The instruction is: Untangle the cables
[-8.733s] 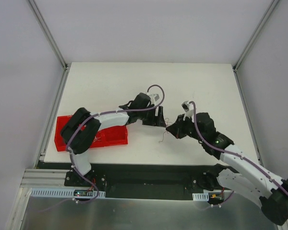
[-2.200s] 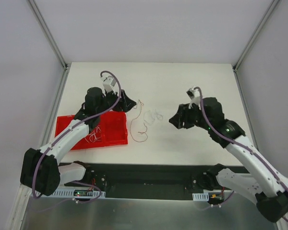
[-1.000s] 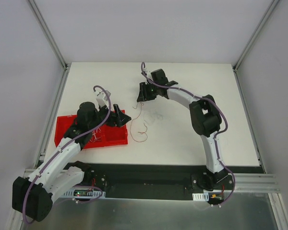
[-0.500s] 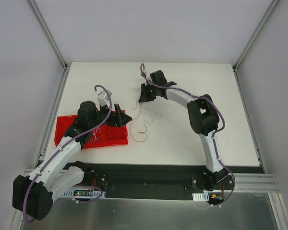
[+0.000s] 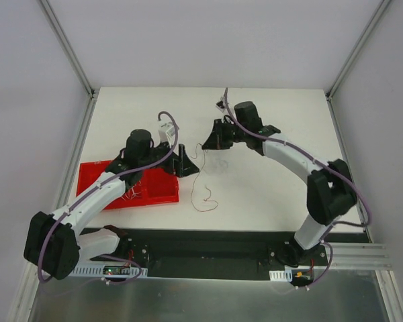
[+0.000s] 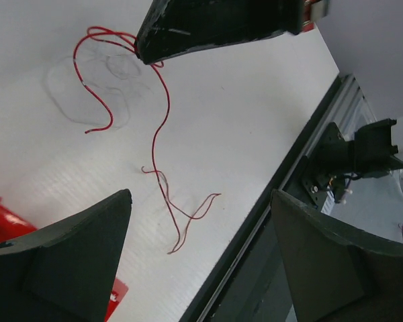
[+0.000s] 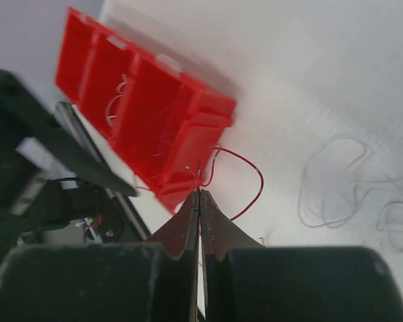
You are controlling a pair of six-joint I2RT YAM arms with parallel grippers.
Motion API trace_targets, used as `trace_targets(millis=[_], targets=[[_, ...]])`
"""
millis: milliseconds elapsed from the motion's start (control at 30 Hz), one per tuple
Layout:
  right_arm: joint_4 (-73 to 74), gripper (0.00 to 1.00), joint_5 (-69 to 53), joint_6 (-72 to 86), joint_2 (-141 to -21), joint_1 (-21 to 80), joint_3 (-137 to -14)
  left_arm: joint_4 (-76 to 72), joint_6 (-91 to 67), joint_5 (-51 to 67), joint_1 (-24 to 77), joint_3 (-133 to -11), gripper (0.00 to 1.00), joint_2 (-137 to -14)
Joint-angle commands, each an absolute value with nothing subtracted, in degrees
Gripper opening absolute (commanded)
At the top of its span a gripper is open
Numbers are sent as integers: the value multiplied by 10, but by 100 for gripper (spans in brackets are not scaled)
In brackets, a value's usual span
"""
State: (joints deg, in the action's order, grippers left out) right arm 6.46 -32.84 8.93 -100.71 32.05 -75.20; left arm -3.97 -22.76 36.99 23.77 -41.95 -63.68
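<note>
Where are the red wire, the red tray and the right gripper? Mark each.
red wire (image 6: 169,107): left wrist view, on its long middle stretch.
red tray (image 5: 158,188): top external view, on the floor of its right compartment.
right gripper (image 7: 199,196): right wrist view, between its closed fingertips.

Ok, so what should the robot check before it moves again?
1. Right gripper pinches the red wire tightly: ok.
2. Left gripper is open and holds nothing: ok.
3. The two grippers are apart, not bumping: ok.
4. Red wire is free of the whitish wires: cannot tell, since they overlap near the top in the left wrist view.
5. Red wire is lifted all the way up: not ok, because its tail seems to lie on the table.
</note>
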Motion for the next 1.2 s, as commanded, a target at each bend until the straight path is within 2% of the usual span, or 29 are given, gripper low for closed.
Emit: trace_targets(millis=[0,167,300,400,467,533,567,767,967,1067,1100,1167], targets=[[3,0,-387,150,-899,310,-688,-54,-193,381,308,-460,85,-678],[-37,0,-410,201,-823,303,-630,-58,-211,308,360,-473,85,-720],[-44,0,-415,217,-770,300,-606,-73,-224,308,366,-465,76,-729],[-48,1,-413,224,-737,287,-588,-76,-232,307,366,-443,48,-719],[-48,0,-416,228,-719,277,-578,-78,-234,307,366,-425,34,-704],[-54,0,-428,238,-708,265,-569,-77,-235,304,365,-411,5,-685],[-61,0,-437,243,-705,261,-565,-77,-236,301,366,-403,0,-672],[-73,0,-450,255,-681,240,-550,-69,-222,286,366,-380,0,-590],[-44,0,-374,248,-621,194,-521,-31,-190,276,366,-380,0,-515],[-40,0,-373,237,-613,195,-515,-6,-170,263,366,-406,0,-470],[-40,1,-383,229,-615,199,-515,-3,-164,253,366,-422,0,-457],[-42,11,-404,214,-628,209,-517,48,-150,232,366,-458,0,-443]])
